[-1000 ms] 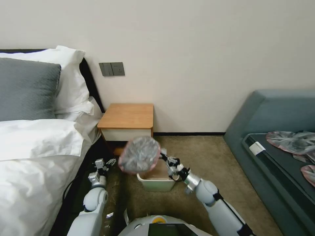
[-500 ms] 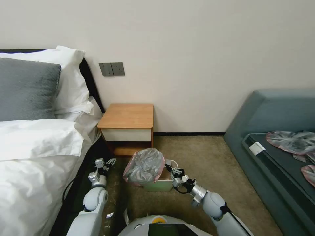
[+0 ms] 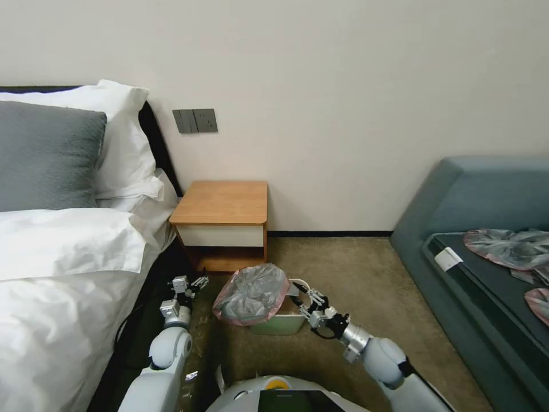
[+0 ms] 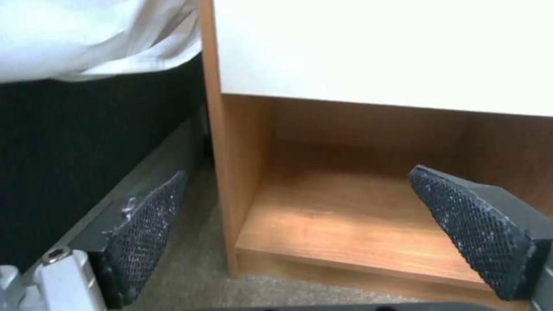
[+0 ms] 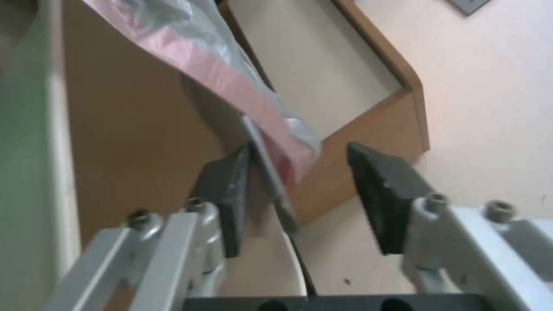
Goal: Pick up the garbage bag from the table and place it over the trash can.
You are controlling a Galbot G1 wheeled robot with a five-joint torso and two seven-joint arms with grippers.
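Note:
The garbage bag (image 3: pixel 251 293), crinkly grey plastic with a pink rim, lies draped over the left part of the trash can (image 3: pixel 283 325), a pale green bin on the carpet in front of the table (image 3: pixel 220 201). My right gripper (image 3: pixel 303 294) is at the bin's right rim and is open. In the right wrist view the right gripper (image 5: pixel 298 151) stands with its jaws apart, the bag's pink edge (image 5: pixel 253 103) and the bin's thin rim between them. My left gripper (image 3: pixel 191 281) hangs open beside the bed. In the left wrist view the left gripper (image 4: pixel 298 172) faces the table's lower shelf (image 4: pixel 345 216).
A bed with white bedding (image 3: pixel 57 257) runs along the left, close to my left arm. A grey-blue sofa (image 3: pixel 474 229) on the right carries flat grey-and-pink bags (image 3: pixel 503 246). Open carpet (image 3: pixel 354 269) lies between bin and sofa.
My right gripper brought the bag down from above the bin onto its rim, drew back toward me and opened. The left arm shifted slightly forward.

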